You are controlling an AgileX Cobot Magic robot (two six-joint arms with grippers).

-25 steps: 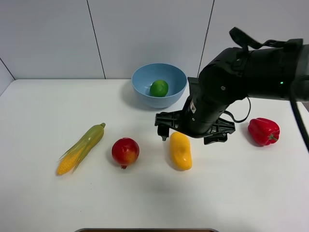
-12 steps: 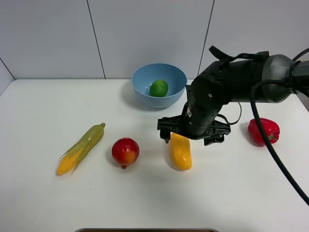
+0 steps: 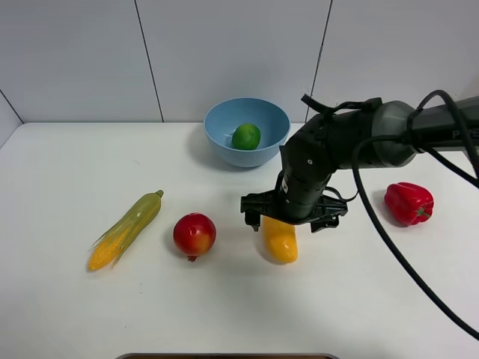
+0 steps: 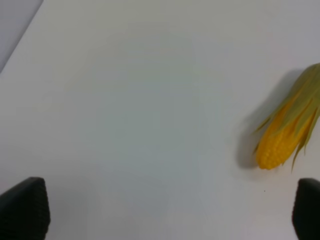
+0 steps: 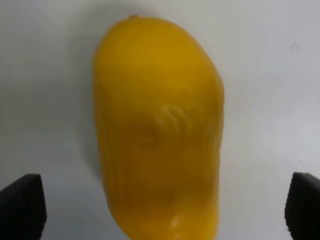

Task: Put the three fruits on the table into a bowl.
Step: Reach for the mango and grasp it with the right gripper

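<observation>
Right gripper (image 3: pixel 290 221) has dropped lower over mango (image 3: pixel 280 241), jaws wide and straddling it for a grasp, nothing gripped yet | left gripper (image 4: pixel 160 212) wide open, empty, parked over counter (image 4: pixel 125 100) near corn (image 4: pixel 285 135) | red fruit (image 3: pixel 194 234) waiting on counter | lime (image 3: pixel 246 136) already in bowl (image 3: pixel 224 120)

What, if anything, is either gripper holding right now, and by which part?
Nothing is held. The right gripper stands open with a fingertip on either side of the mango, clear of it; the left gripper is open over the table.
</observation>
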